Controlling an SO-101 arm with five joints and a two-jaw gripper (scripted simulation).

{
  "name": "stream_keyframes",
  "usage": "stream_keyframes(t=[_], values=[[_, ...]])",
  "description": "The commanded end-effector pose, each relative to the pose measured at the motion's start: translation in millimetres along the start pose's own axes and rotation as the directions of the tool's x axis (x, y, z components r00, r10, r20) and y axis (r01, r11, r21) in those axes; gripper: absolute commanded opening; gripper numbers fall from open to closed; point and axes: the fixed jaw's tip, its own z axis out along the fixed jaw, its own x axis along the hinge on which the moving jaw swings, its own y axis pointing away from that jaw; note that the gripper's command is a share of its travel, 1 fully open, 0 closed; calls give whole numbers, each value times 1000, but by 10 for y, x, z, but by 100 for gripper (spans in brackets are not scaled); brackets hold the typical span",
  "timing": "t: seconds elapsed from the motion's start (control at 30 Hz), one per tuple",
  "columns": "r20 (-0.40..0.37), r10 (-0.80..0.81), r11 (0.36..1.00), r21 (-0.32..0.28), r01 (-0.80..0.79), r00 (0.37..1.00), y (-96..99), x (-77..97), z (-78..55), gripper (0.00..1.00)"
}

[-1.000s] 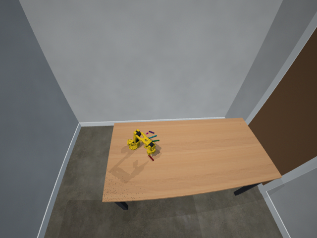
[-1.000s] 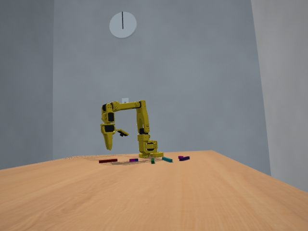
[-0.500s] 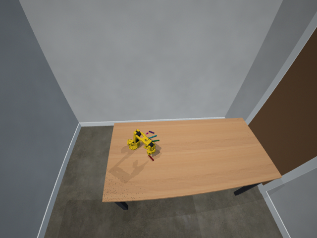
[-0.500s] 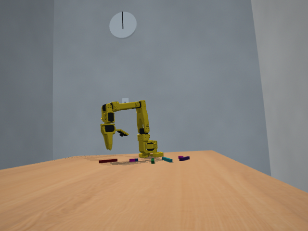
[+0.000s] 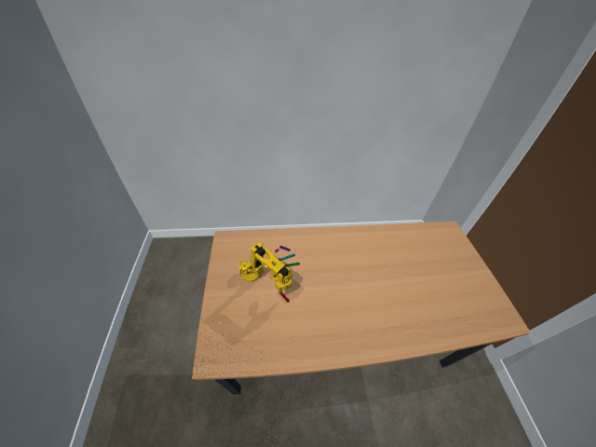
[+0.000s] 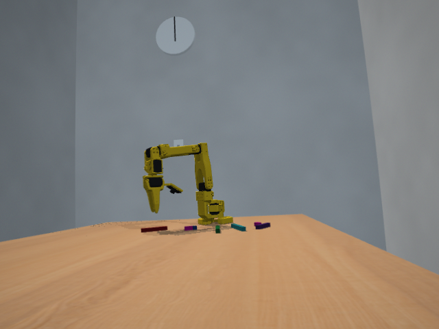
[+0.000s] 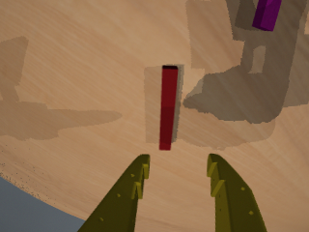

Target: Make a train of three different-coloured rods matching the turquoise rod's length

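Note:
A red rod [image 5: 285, 297] [image 6: 153, 229] [image 7: 169, 108] lies flat on the table, alone, left of the arm's base. My gripper [image 5: 280, 290] [image 6: 154, 210] [image 7: 178, 161] hangs above its near end, partly open and empty, fingers pointing down. A magenta rod [image 6: 188, 228] [image 7: 266, 12] and a blue rod [image 6: 194, 227] lie end to end closer to the base. The turquoise rod [image 5: 287, 257] [image 6: 238, 227] lies right of the base, next to a green rod [image 5: 292, 264] [image 6: 217, 229].
A purple rod [image 5: 284, 248] [image 6: 264, 225] and a second magenta rod [image 5: 277, 250] [image 6: 257, 223] lie furthest right of the base. The arm's base [image 6: 212, 208] stands near the table's back left corner. The wooden table [image 5: 385, 289] stretches far to the right.

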Motion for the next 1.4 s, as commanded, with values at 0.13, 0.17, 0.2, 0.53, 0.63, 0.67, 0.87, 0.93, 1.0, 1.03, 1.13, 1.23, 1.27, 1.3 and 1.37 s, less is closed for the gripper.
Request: stream_keyframes(t=[0.13,0.17,0.2,0.53,0.63,0.67,0.87,0.93,1.0,1.03,1.13,1.23,1.27,1.3,1.37], values=[[-85,1,1000,14,0,996,-2,91,-155,19],[-85,1,1000,14,0,996,-2,91,-155,19],[-85,1,1000,14,0,996,-2,91,-154,19],[-85,1,1000,14,0,996,-5,105,-93,19],[-85,1,1000,14,0,996,-6,111,-65,19],[-85,1,1000,14,0,996,-6,111,-65,19],[-85,1,1000,14,0,996,-8,128,46,19],[-85,1,1000,14,0,996,-9,133,88,19],[-85,1,1000,14,0,996,-10,136,130,19],[-85,1,1000,14,0,996,-10,137,151,19],[-85,1,1000,14,0,996,-10,139,210,19],[-85,1,1000,14,0,996,-10,139,228,19],[-85,1,1000,14,0,996,-10,139,245,19],[-85,1,1000,14,0,996,-10,139,260,19],[-85,1,1000,14,0,996,-10,138,288,19]])
